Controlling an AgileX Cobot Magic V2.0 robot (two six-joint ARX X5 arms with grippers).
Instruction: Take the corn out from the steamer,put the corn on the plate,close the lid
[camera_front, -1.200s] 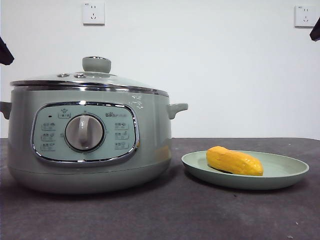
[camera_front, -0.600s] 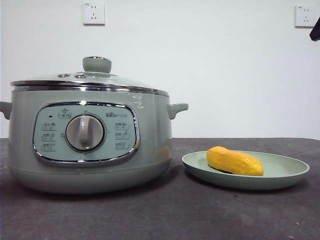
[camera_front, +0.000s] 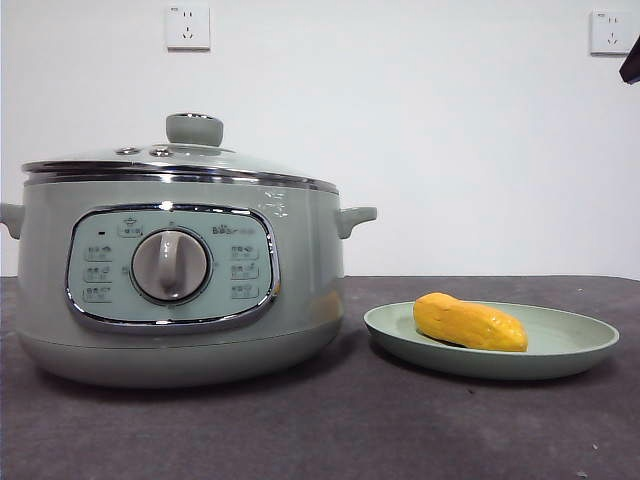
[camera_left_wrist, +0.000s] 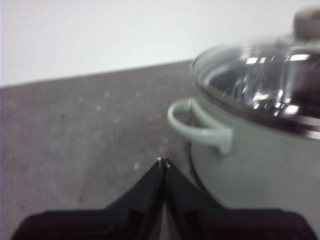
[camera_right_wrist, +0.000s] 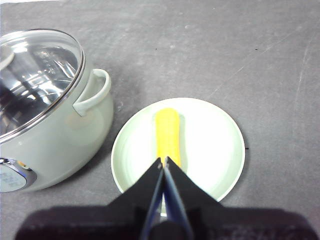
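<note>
Nearest in the front view: dark grey table (camera_front: 330, 430), matte cloth-like surface, running back to a white wall.

On it, the plate (camera_front: 575, 345) sits to the right of the steamer (camera_front: 300, 290), just beside it but not touching. The corn (camera_front: 470, 322) lies flat on the plate, roughly centred, long axis along the plate's middle in the right wrist view. Corn is free; nothing grips it.

Steamer stands upright; chrome-framed control panel (camera_front: 170, 267) and its central dial (camera_front: 170, 266) face the front camera. One small side handle (camera_front: 357, 217) points toward the plate. The lid (camera_front: 175, 160) is seated on the steamer, chrome rim level all round, knob (camera_front: 194, 128) on top. Glass shows reflections; contents can't be made out.

Right gripper (camera_right_wrist: 163, 161): jaws pressed together, holding nothing, hanging above the plate with the tips over the near end of the corn in its own view. In the front view it shows only as a black tip at the top right corner.

Left gripper (camera_left_wrist: 163, 161): jaws closed tip to tip, empty, over bare table just beside the steamer's other side handle (camera_left_wrist: 197, 129). View is blurred. Out of the front view.

Back wall: two white sockets, one above the steamer (camera_front: 187, 26), one at the far right (camera_front: 611, 31).
</note>
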